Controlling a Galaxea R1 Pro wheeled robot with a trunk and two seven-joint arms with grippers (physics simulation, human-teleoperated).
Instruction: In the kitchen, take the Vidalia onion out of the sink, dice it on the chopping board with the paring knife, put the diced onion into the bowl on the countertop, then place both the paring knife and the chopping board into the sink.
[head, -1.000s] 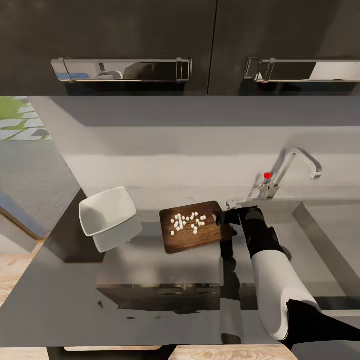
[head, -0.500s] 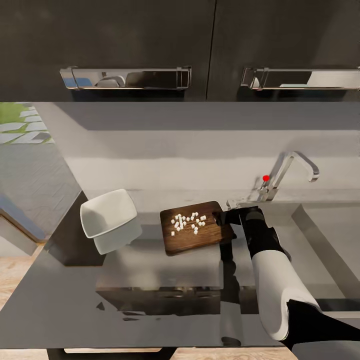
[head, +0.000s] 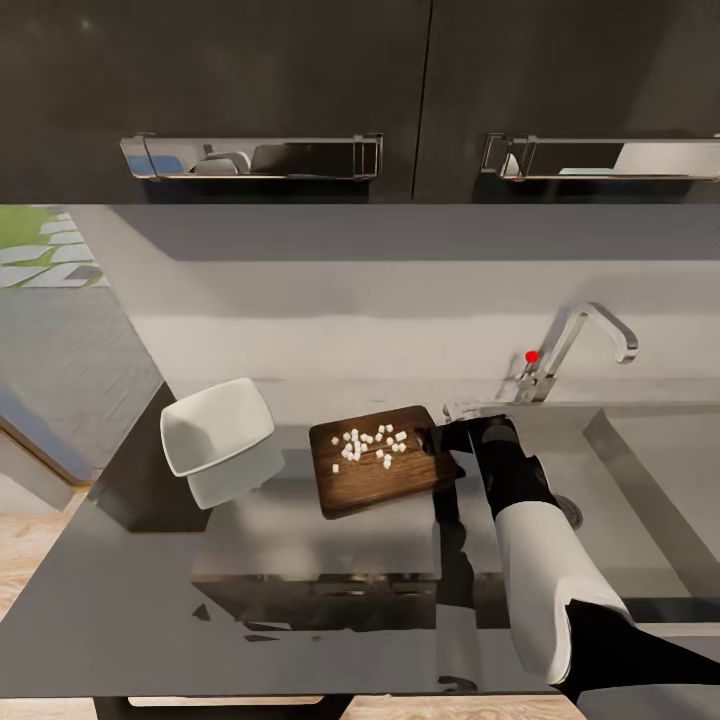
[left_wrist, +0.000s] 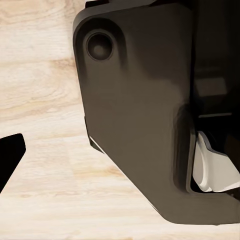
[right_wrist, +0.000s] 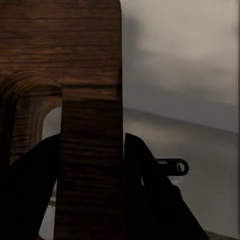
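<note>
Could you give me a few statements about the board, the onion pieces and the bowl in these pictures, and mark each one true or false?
1. The diced onion lies on the chopping board. True.
2. The bowl already holds onion pieces. False: its inside shows plain white, and the pieces are on the board.
3. The right tool is shut on the edge of the chopping board nearest the sink. True: the right wrist view shows the wood clamped between its fingers.
4. The chopping board lies in the sink. False: it is over the countertop, between the bowl and the sink.
5. The bowl is to the tap's right in the head view. False: it is far to its left.
</note>
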